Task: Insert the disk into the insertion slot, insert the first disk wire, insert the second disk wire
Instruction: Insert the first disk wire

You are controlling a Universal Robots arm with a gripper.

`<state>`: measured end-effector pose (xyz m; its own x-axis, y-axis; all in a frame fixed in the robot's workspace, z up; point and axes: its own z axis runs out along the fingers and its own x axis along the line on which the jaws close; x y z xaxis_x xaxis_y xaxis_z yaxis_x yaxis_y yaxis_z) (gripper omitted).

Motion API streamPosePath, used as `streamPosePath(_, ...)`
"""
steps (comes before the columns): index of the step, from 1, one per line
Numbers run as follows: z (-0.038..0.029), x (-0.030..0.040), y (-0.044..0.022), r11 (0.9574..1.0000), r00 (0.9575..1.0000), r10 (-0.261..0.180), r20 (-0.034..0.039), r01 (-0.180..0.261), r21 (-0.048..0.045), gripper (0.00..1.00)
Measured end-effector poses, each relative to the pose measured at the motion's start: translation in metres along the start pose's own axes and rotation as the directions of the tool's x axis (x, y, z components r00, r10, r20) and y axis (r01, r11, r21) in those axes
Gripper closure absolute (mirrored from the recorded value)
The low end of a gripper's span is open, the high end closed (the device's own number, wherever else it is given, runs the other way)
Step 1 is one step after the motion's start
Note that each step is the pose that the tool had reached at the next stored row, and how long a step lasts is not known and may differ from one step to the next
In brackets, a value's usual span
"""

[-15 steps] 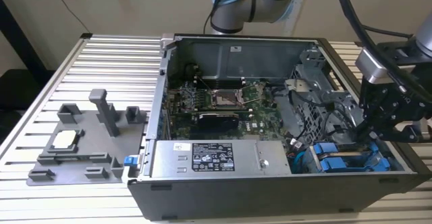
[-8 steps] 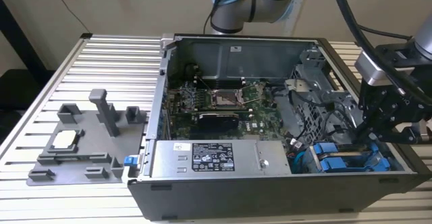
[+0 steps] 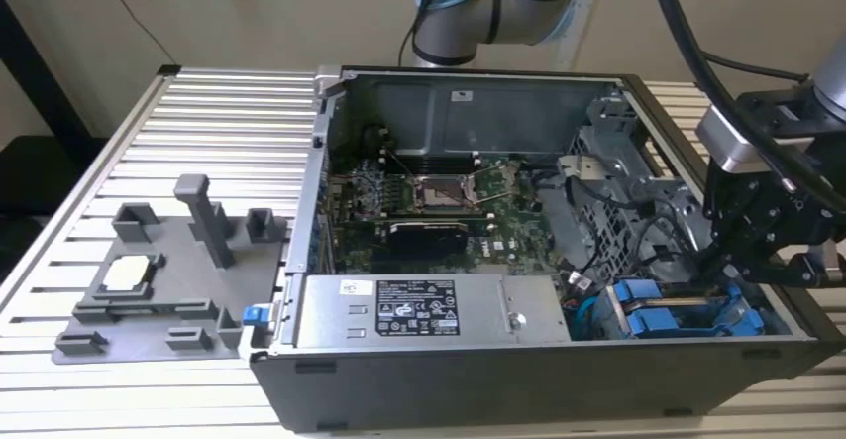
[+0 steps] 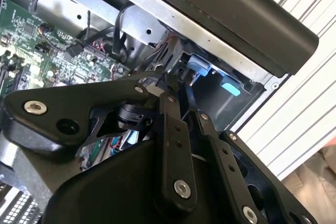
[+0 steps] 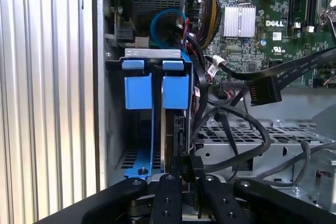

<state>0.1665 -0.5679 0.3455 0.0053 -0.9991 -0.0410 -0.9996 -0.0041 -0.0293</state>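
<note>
1. Open computer case (image 3: 529, 384) on a slatted metal table (image 3: 225, 102).
2. Inside: green motherboard (image 3: 509, 196), grey power supply (image 3: 331, 315).
3. Grey plastic fixture (image 3: 158, 305) on the table, at the exterior view's left.

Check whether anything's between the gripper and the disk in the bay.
Nothing loose that I can see. In the first wrist view the gripper is shut on a black connector right at the edge of the disk. Black cables loop beside it, not across the gap.

The exterior view looks down from afar on the case (image 3: 529, 389) and surface (image 3: 212, 112). Both wrist views sit close behind the claw (image 5: 185, 170) (image 4: 177, 85), sharing the blue carriers (image 5: 175, 92) (image 4: 201, 66).
</note>
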Motion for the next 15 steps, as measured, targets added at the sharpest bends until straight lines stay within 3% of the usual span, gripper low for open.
streamPosePath(15,0.0042,0.0002,0.0001,1.0,1.0,0.0,0.0,0.0,0.0026,0.81)
